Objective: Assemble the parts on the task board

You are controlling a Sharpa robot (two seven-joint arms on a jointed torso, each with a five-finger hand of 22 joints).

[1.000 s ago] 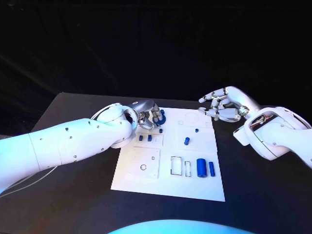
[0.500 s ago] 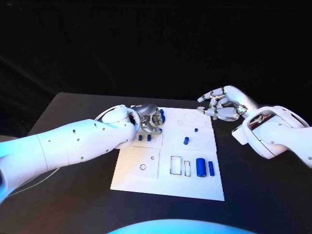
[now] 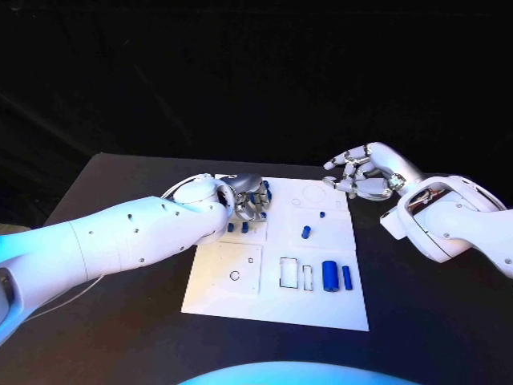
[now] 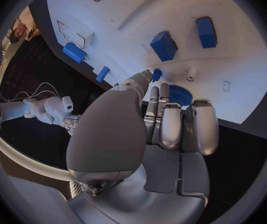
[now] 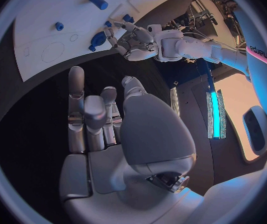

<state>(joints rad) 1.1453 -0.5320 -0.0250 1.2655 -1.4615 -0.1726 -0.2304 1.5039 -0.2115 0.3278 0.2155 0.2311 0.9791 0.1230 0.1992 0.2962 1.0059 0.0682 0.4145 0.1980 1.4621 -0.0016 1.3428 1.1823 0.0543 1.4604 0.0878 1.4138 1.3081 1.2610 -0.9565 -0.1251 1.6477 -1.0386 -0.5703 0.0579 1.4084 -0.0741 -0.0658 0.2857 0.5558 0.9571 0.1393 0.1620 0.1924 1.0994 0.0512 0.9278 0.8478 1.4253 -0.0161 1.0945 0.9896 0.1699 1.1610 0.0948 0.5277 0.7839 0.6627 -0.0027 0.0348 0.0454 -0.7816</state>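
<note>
The white task board [image 3: 280, 301] lies in the middle of the black table. My left hand [image 3: 248, 199] reaches down onto its far left part, fingers curled in side by side. Their fingertips [image 4: 164, 92] touch a blue toothed round part [image 4: 182, 93], half hidden beyond them. A small blue peg [image 4: 156, 74] stands by the thumb tip. Two blue blocks [image 4: 164, 45] lie just past it. My right hand [image 3: 361, 176] hovers off the board's far right corner with its fingers curled in, holding nothing.
A thick blue cylinder [image 3: 329, 276] and a thin one [image 3: 347, 277] lie near the board's front right, beside rectangular slots [image 3: 291, 273]. A short blue part [image 3: 306, 232] and a small peg [image 3: 322, 214] sit mid-board. Black table surrounds the board.
My left hand has slid a little nearer and lower over the board's far left part, beside the blue round part. The right hand has hardly moved.
</note>
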